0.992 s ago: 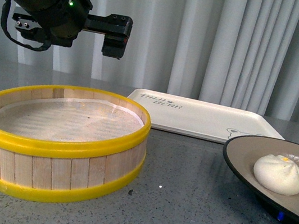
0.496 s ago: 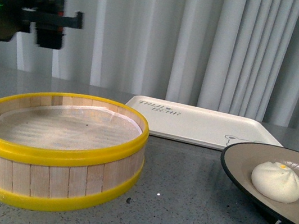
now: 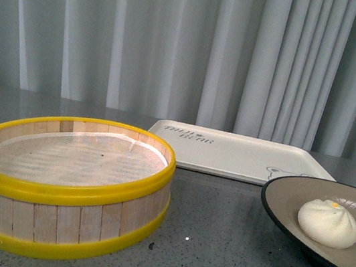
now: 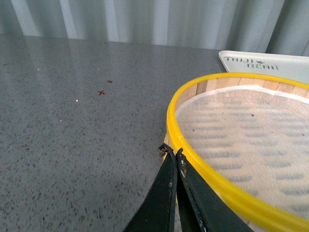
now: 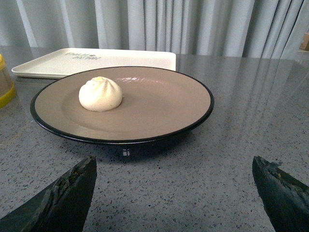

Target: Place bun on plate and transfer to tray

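The white pleated bun (image 3: 328,223) lies on the beige plate with a black rim (image 3: 290,192) at the front right; it also shows in the right wrist view (image 5: 100,94), on the plate (image 5: 159,104). The cream tray (image 3: 240,148) lies behind the plate, empty; it also shows in the right wrist view (image 5: 96,59). My right gripper (image 5: 176,186) is open wide and empty, low over the table just in front of the plate's rim. My left gripper (image 4: 174,155) is shut and empty, beside the outer wall of the steamer basket. Neither arm shows in the front view.
A yellow-rimmed wooden steamer basket (image 3: 65,183) with a white liner stands at the front left, empty; its rim shows in the left wrist view (image 4: 203,159). The table top is grey speckled stone (image 3: 214,248). A pale curtain hangs behind.
My left arm has moved away to the left and out of the front view. The bun, plate, tray and basket have kept their places.
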`<state>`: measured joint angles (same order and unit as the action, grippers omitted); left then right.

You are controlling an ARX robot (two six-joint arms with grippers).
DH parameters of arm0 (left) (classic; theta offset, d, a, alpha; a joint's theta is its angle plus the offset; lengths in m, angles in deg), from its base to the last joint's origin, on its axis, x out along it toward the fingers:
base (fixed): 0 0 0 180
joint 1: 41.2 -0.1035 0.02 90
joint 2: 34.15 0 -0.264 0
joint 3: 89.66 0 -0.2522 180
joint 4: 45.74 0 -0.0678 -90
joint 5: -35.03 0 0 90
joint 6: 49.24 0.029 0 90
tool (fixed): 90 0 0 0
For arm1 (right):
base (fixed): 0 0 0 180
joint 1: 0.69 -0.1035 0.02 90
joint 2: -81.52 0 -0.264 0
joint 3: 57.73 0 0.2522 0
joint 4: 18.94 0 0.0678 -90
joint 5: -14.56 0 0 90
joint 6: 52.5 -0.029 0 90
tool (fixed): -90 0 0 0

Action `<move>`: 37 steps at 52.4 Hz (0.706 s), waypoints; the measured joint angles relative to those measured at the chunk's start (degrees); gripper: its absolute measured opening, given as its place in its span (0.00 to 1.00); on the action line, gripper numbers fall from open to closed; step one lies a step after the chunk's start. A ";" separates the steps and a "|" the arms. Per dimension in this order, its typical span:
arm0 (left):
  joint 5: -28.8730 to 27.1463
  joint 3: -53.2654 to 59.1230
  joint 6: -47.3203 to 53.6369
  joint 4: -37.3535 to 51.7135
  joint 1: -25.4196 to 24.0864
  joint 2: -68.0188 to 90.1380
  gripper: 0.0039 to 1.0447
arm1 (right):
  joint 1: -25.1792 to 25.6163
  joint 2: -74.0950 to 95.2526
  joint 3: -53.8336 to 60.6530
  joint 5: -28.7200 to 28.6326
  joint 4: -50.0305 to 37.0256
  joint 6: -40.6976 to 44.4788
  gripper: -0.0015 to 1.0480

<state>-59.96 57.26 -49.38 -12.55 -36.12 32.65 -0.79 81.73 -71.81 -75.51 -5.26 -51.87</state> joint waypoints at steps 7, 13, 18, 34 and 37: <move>1.11 5.11 0.00 0.02 -0.98 -5.07 0.04 | 0.00 0.00 0.00 0.00 0.00 -0.02 0.92; 4.70 7.85 0.00 -0.52 -4.00 -8.55 0.04 | 0.00 0.00 0.00 0.00 0.00 0.00 0.92; 4.68 10.34 0.00 -1.84 -4.98 -12.33 0.04 | 0.00 0.00 0.00 0.00 0.00 -0.02 0.92; 4.83 14.99 0.00 -7.82 -4.98 -22.86 0.04 | 0.00 0.00 0.00 0.00 0.00 -0.02 0.92; 4.85 15.72 0.00 -9.57 -4.98 -25.31 0.04 | 0.00 0.00 0.00 0.00 0.00 -0.02 0.92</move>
<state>-55.11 72.98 -49.38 -22.12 -41.11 7.34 -0.79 81.73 -71.81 -75.51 -5.26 -51.89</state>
